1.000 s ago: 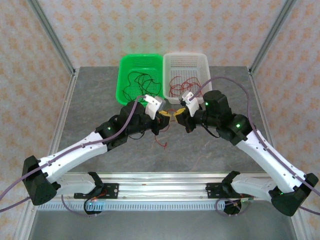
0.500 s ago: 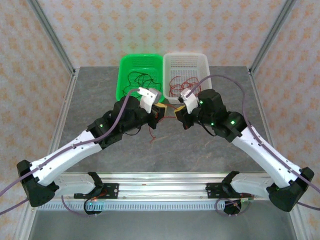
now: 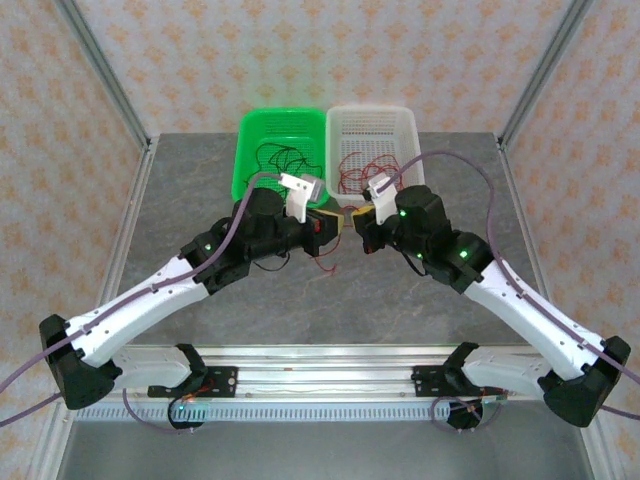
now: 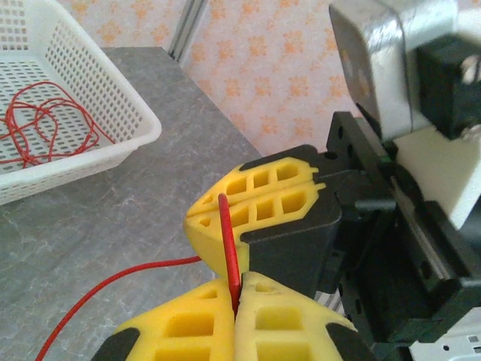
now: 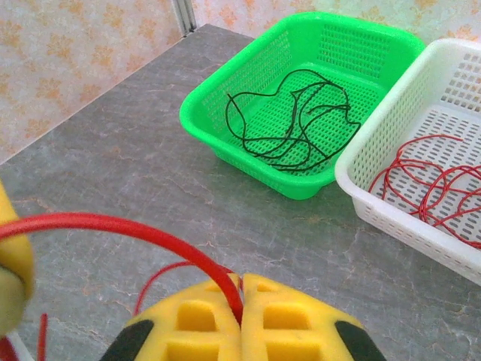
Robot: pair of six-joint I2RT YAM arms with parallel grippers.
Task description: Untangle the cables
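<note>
Though cropped by the lower edge of each wrist view, clearly clamped tight on one red cable (image 4: 228, 244): left pincer (image 4: 237, 293) with yellow pads pressed together on the strand, right pincer (image 5: 240, 289) nipping the same strand further along. From above, too small to make out either grip; just both tips nose to nose over the middle of the bench (image 3: 200, 200), nearly touching. Blurred at the left edge of the right wrist view, a yellow lump with the red strand running into it, too soft to read in detail. A loose red cable end visible at the lower left of the right wrist view. Held cable thin, bright red, glossy; standing upright between the left pads, bowing in a smooth arc between the two grips, slack trailing down toward the grey stone-patterned surface. Under the left arm from above, a thin dark curl as well; impossible to say whether cable or arm wiring. Behind, at the far edge, green basket (image 3: 245, 150) and white basket (image 3: 412, 130) side by side, rims touching or very nearly. Inside the green one, black cables (image 3: 285, 160) loosely curled in overlapping loops; inside the white one, loose red cables (image 3: 365, 165) in a slack tangle. Both baskets apart from the held strand. Thick purple-grey hoses (image 3: 445, 155) arching over each arm, the right one crossing the white basket's near corner from above.
</note>
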